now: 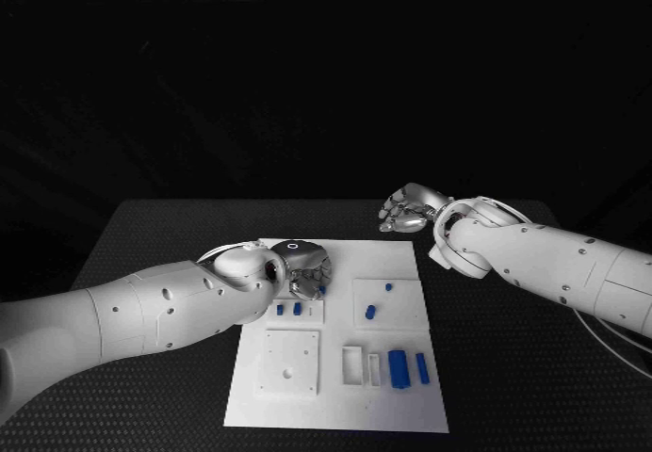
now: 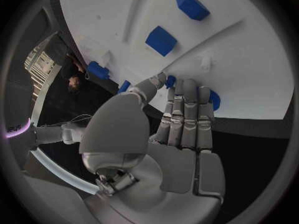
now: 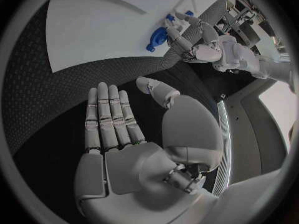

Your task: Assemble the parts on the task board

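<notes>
Where L hand [image 2: 187, 119] hovers: blue part [image 2: 214, 99] under fingertips

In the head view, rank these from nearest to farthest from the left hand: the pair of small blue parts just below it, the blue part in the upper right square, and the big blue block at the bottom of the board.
1. Pair of small blue parts, directly below the left hand.
2. Blue part in the upper right square, toward the board's middle.
3. Big blue block, near the task board's bottom edge.
</notes>
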